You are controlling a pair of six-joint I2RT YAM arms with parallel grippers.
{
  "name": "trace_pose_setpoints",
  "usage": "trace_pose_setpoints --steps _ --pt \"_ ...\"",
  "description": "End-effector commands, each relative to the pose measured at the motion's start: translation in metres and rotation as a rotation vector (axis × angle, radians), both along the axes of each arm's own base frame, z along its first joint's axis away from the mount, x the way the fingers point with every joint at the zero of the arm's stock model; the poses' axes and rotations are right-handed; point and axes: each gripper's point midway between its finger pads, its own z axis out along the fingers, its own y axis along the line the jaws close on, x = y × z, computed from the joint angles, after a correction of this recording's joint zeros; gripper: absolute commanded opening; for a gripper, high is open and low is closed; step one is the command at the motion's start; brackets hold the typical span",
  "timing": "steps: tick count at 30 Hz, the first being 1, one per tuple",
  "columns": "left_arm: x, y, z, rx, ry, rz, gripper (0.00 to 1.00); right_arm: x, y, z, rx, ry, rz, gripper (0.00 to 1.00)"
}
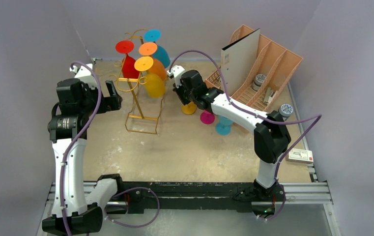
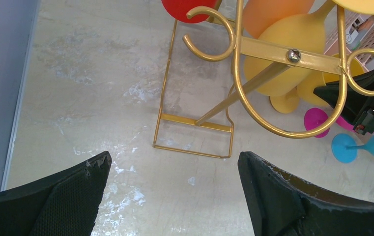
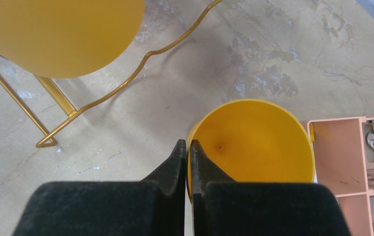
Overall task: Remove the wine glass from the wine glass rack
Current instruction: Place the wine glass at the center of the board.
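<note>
The gold wire wine glass rack stands at the back left of the table with red, teal, orange and yellow glasses hanging upside down on it. My right gripper is to the right of the rack, shut on the rim of an upright yellow wine glass, one finger inside the bowl and one outside. Its foot is low by the table. My left gripper is open and empty just left of the rack. A hanging yellow glass is beside the held one.
A magenta glass and a blue glass stand on the table under my right arm. A peach slotted organiser with a white board stands at the back right. A small box lies at the right edge.
</note>
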Motion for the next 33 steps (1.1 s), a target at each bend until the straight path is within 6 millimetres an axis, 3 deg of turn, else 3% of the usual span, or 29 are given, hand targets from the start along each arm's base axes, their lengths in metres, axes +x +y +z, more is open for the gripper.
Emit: trace_pose_setpoints --steps 1,10,13,21,33 --pt "-0.004 0.001 0.018 0.006 -0.047 0.004 0.99 0.01 -0.006 0.011 0.033 -0.036 -0.06 0.0" --pt "-0.005 -0.001 0.017 -0.005 -0.05 -0.002 0.99 0.012 -0.015 -0.006 -0.011 0.011 -0.115 0.0" --pt "-0.005 -0.002 0.017 -0.006 -0.05 -0.006 0.99 0.014 -0.016 -0.003 -0.006 0.008 -0.134 0.0" --pt "-0.001 -0.007 0.021 -0.029 -0.067 -0.024 0.99 0.013 -0.017 -0.008 -0.018 0.031 -0.138 0.09" --pt "-0.001 -0.014 0.023 -0.065 -0.077 -0.046 0.99 0.01 -0.015 0.01 0.014 0.013 -0.123 0.17"
